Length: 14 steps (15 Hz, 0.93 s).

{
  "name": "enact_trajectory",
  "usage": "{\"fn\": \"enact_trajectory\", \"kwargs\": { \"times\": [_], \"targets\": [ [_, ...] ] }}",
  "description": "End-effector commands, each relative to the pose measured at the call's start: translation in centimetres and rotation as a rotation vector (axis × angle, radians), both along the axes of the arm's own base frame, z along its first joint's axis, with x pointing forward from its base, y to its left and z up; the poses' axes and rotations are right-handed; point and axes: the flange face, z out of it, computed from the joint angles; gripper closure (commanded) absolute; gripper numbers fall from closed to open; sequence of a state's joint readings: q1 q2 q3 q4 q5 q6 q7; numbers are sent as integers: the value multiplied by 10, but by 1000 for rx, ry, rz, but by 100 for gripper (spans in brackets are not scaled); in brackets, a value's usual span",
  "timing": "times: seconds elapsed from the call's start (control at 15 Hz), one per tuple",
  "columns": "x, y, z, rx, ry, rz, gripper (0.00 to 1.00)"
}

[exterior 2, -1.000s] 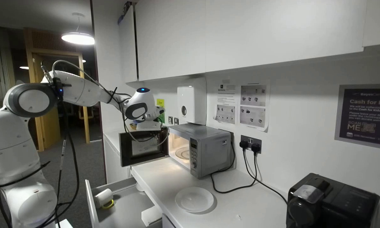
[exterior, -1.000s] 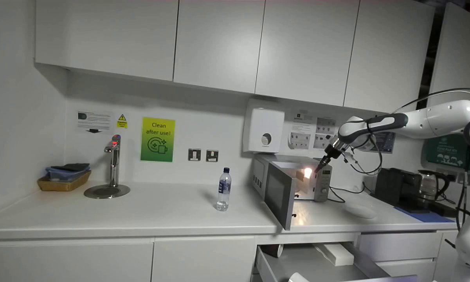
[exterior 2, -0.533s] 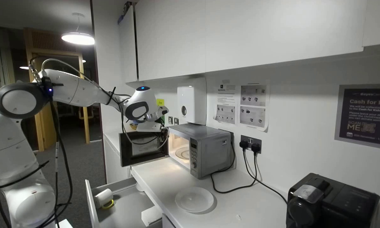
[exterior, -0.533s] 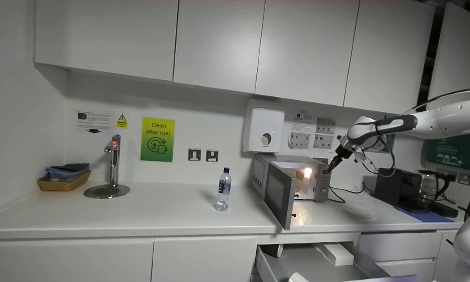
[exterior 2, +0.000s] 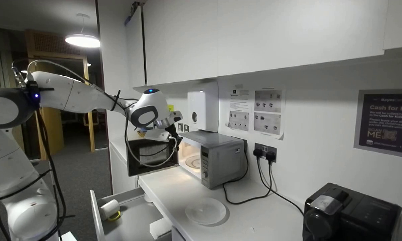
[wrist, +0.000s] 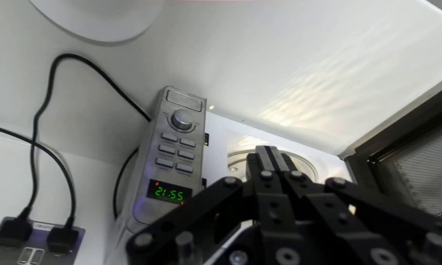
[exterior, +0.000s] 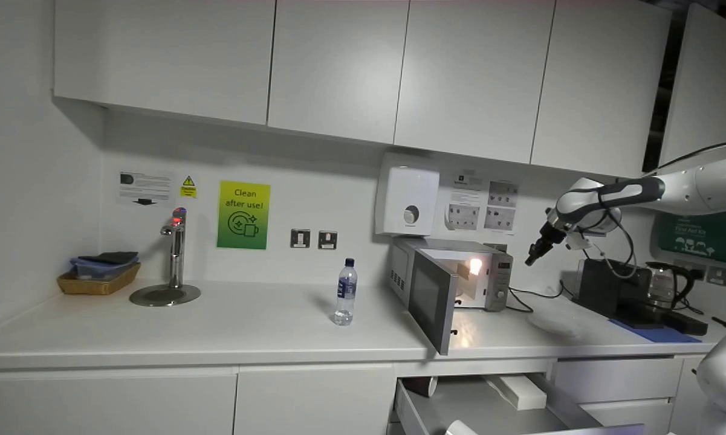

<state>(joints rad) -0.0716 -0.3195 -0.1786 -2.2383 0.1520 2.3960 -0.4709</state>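
Observation:
My gripper [wrist: 268, 149] is shut, its two pads pressed together with nothing between them. It hangs in the air in front of the open grey microwave [exterior 2: 222, 157], touching nothing that I can see. In the wrist view the fingertips overlap the lit cavity and its glass turntable [wrist: 239, 160]. The control panel [wrist: 173, 147] with a green clock stands left of them, and the swung-out door [wrist: 419, 154] is at the right. In an exterior view the gripper [exterior: 531, 261] appears right of the microwave panel. A white plate [exterior 2: 206, 211] lies on the counter near the microwave.
An open drawer [exterior 2: 137, 204] below the counter holds a white mug [exterior 2: 109, 209] and a white box [exterior 2: 160, 228]. A water bottle [exterior: 345, 293] stands beyond the microwave door. Black cables [wrist: 51, 73] run to a wall socket; a coffee machine [exterior 2: 351, 214] sits nearby.
The arm has drawn back from the microwave: in an exterior view the gripper has shifted right, from over the opening to past the control panel. It stays shut; door, drawer and plate have not moved.

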Motion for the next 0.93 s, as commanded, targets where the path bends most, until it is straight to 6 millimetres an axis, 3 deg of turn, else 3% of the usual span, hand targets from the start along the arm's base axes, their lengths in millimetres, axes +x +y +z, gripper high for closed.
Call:
{"fn": "enact_trajectory", "kwargs": {
  "times": [0.0, 0.47, 0.87],
  "targets": [
    [-30, -27, 7, -5, -4, -109, 100],
    [-67, -80, -1, 4, 47, -308, 100],
    [-92, -107, -21, 49, 76, -411, 100]
  ]
}}
